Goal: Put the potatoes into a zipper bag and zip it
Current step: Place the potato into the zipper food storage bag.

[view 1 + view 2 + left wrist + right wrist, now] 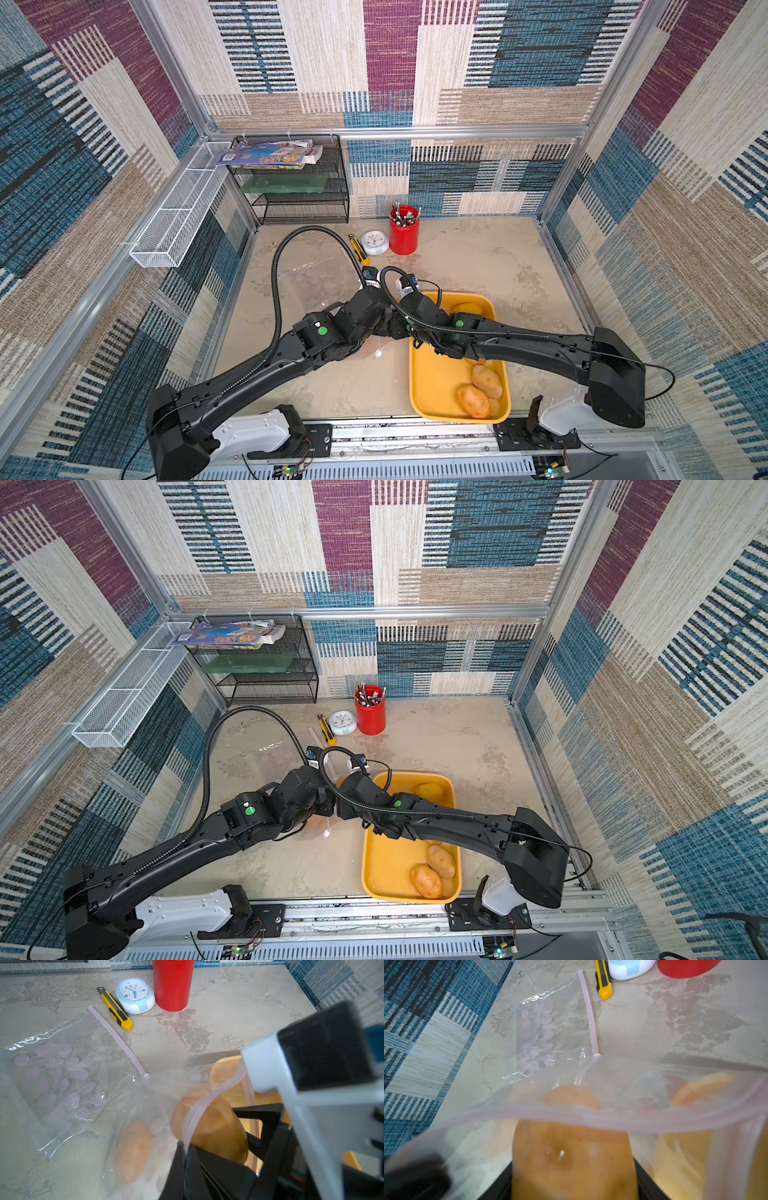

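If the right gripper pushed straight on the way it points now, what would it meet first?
Probably the bagged potato just beyond the held potato; the zipper bag's rim seems to pass above. Depth is unclear.

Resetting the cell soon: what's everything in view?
potatoes: six seen, five tan-orange, one yellow; four in the tray, one in held bag, one in right claw
zipper bags: two, clear with pink zips; one flat on the table, one held open
tray: one, yellow; near right
pen pot: one, red; far side
clock: one, white-blue; beside pot
utility knife: one, yellow-black; beside clock
mesh rack: one, black; far left corner, holding magazines
wire basket: one, white; left wall
arms: two, black; over the table
left claw: shut on held bag's rim
right claw: shut on a potato
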